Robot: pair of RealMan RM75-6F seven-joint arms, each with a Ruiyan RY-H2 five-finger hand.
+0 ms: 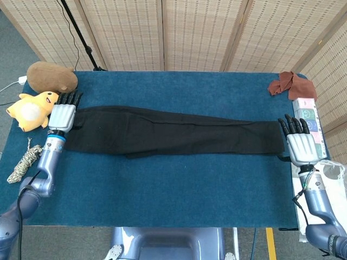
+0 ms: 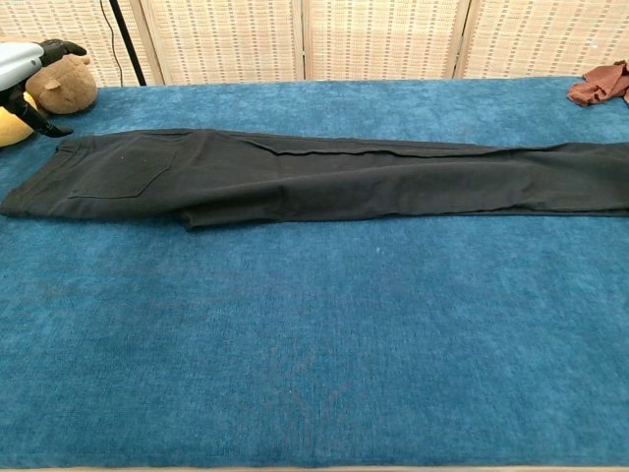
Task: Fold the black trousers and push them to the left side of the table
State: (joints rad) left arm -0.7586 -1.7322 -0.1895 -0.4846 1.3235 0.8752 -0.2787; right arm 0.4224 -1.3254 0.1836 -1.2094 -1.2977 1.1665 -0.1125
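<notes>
The black trousers [image 1: 173, 131] lie flat and stretched across the blue table [image 1: 162, 189], waist at the left, leg hems at the right. In the chest view the trousers [image 2: 324, 177] show a back pocket near the left end. My left hand [image 1: 62, 111] hovers at the waistband's far corner with fingers spread, holding nothing; in the chest view this left hand [image 2: 25, 64] sits just above the waist. Just past the leg hems my right hand [image 1: 299, 142] has its fingers apart and is empty. The chest view does not show it.
A brown plush [image 1: 51, 77] and a yellow plush [image 1: 30, 111] sit at the table's left edge, with a rope bundle [image 1: 21, 162] below them. A reddish cloth [image 1: 287, 84], pastel boxes [image 1: 309, 122] and a white bag [image 1: 325, 173] line the right edge.
</notes>
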